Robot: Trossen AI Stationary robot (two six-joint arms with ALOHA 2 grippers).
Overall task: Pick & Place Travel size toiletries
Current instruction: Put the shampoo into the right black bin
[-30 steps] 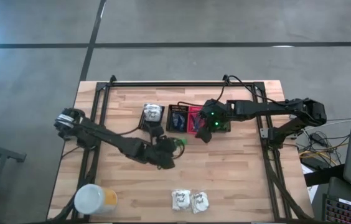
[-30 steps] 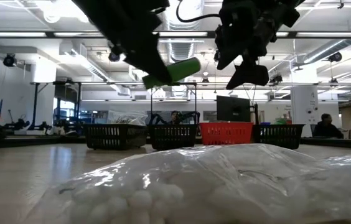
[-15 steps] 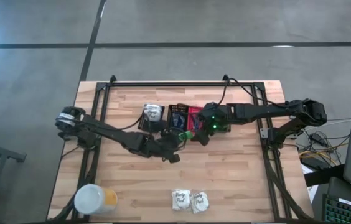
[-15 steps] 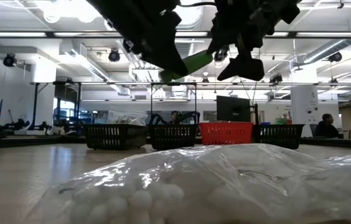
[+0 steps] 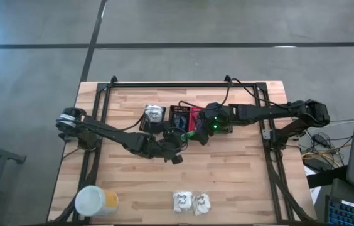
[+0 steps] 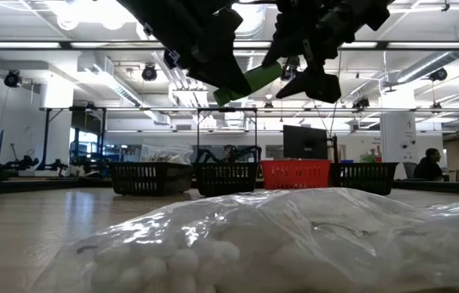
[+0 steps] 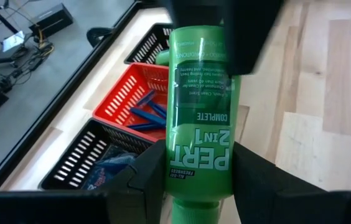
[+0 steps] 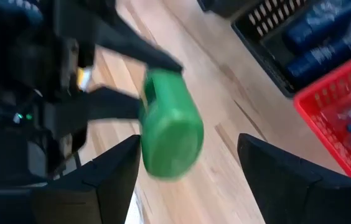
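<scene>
A small green bottle (image 7: 203, 112) hangs in the air in front of the row of baskets, with my left gripper (image 5: 180, 139) shut on it. The bottle also shows in the low view (image 6: 250, 81), slanting upward toward my right gripper (image 6: 295, 72). My right gripper (image 8: 194, 174) is open, one finger on either side of the bottle's flat end (image 8: 170, 142); whether a finger touches it I cannot tell. Two white packets (image 5: 191, 202) lie at the table's near edge. My left gripper pinches the green bottle's body close to its cap end (image 7: 177, 171) between its two fingers (image 7: 144, 183), one on each side. The bottle runs on along the line of the fingers toward the baskets. It is clear of the table, free end tilted up.
At the far middle stand a black basket with white packets (image 5: 154, 116), a black basket with dark tubes (image 5: 178, 118), a red basket with blue razors (image 7: 135, 99) and another black basket (image 5: 226, 127). A large yellow container with a white lid (image 5: 95, 202) stands at the near left.
My left gripper has carried the green bottle toward the far edge and the right arm, tipping its free end upward. My right gripper has turned and come toward the bottle, so its fingers now flank the bottle's flat end.
</scene>
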